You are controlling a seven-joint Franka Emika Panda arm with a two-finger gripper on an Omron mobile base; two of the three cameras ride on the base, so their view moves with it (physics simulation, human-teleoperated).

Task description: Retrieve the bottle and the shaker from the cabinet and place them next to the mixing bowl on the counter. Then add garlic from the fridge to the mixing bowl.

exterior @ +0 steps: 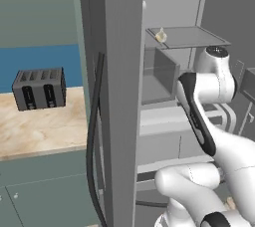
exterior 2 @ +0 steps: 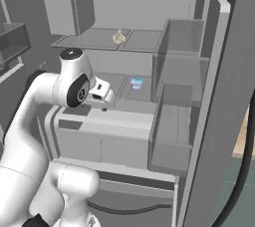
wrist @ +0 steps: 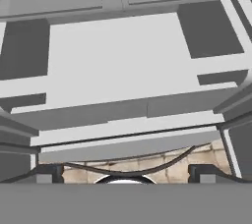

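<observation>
White arm reaches into open fridge, garlic on shelf

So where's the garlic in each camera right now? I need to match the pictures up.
Left base view: the garlic sits at upper centre, on the fridge's upper shelf, near its left front corner.
Right base view: the garlic is upper centre-left, on that upper shelf.
Hand view: I can't make it out among the pale fridge shelves.
Shared landmark: the upper shelf itself.
</observation>
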